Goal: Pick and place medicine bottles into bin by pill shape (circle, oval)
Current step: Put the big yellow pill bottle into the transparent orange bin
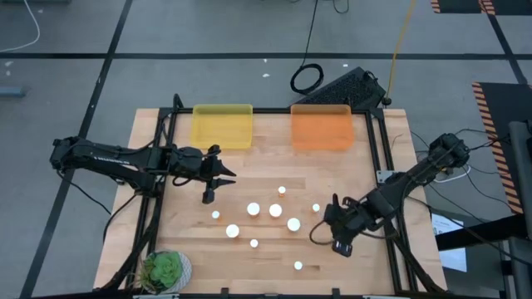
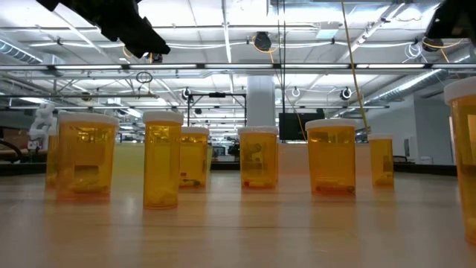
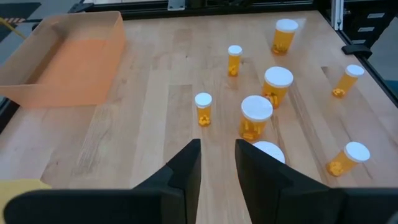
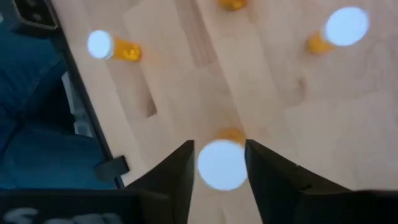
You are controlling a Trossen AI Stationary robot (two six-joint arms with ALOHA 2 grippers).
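Right hand (image 1: 326, 233) is positioned low over the table (image 1: 274, 166) at its right front area, fingers spread. In the right wrist view a white-capped bottle (image 4: 222, 163) is seen between the two fingers (image 4: 177, 171); contact cannot be confirmed.

Left hand (image 1: 213, 188) is held above the table's left-centre, fingers (image 3: 186, 171) parted with a narrow gap, nothing pinched. A white cap (image 3: 268, 151) is partly hidden just behind its one finger.

Medicine bottles (image 1: 275, 210) are standing upright and scattered across the table's middle and front, apart from one another; larger and smaller caps are mixed. One small bottle (image 1: 298, 266) is set apart near the front edge.

Yellow bin (image 1: 222, 126) and orange bin (image 1: 321, 126) are placed side by side at the far edge; no bottles are seen inside either.

A potted plant (image 1: 164, 271) is located at the front left corner.
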